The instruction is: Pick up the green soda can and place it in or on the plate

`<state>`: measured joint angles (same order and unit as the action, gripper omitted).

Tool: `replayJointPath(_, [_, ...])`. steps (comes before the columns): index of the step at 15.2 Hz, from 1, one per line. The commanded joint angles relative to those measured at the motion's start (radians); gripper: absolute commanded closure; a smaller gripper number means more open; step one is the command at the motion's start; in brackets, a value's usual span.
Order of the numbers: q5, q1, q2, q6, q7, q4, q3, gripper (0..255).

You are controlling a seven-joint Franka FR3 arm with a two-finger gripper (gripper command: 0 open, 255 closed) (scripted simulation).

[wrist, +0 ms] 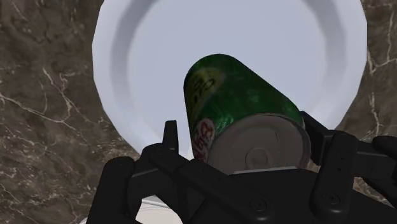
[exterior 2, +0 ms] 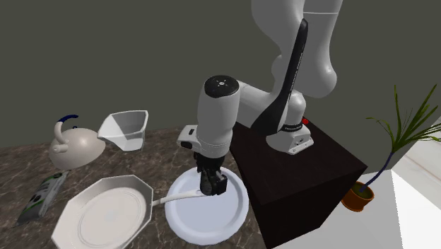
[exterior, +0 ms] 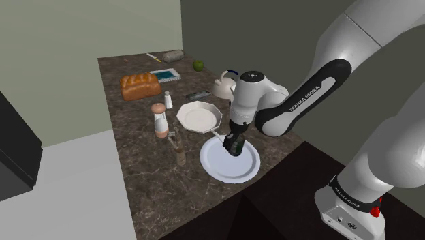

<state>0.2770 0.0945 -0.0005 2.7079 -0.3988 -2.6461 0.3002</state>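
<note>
The black gripper [exterior: 234, 146] is clamped on the green soda can [wrist: 242, 108], with its 2 fingers pressing the can's sides. The can is over the round white plate [wrist: 146, 57] on the dark marbled counter [wrist: 44, 95]; whether it touches the plate cannot be told. An 8-sided white dish [exterior: 199, 117] sits just beside the plate.

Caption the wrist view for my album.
The black two-finger end effector clasps a green cylindrical soda can over a round white plate.
</note>
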Motion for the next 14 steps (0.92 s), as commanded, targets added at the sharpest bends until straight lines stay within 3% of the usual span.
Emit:
replayJointPath(1, [0.0,0.0,0.0,0.0,0.0,0.0,0.0,0])
replayJointPath(2, [0.001,-0.001,-0.001,0.003,0.001,-0.005,-0.001,0])
replayJointPath(6, [-0.143,0.029,-0.151,-0.136,0.103,-0.002,0.007,0])
replayJointPath(14, [-0.142,0.031,-0.15,-0.136,0.102,-0.002,0.005,0])
